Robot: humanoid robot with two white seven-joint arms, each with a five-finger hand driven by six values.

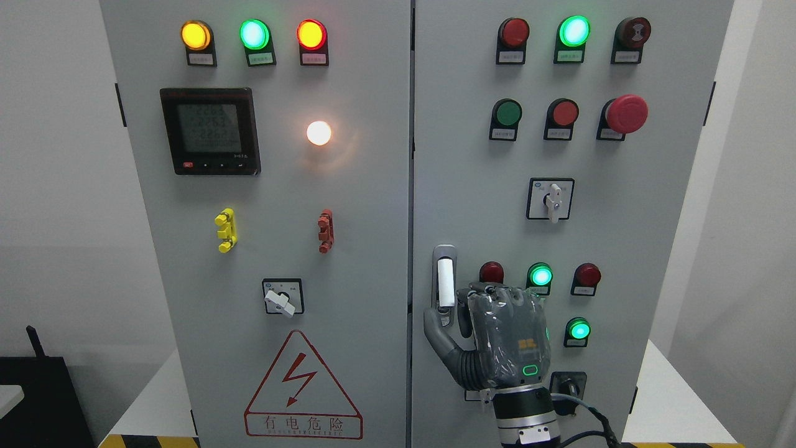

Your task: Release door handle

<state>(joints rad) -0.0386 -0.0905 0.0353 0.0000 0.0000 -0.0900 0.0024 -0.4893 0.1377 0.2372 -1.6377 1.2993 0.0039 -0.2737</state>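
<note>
right hand (497,336) at door handle (445,280), fingertips hidden, grasp unclear

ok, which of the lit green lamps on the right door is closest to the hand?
The green lamp right above the right hand, between two dark red lamps. The other one sits lower right; the top one is far up.

Lamps (540,276) crowding door handle (444,277) rt.
</note>
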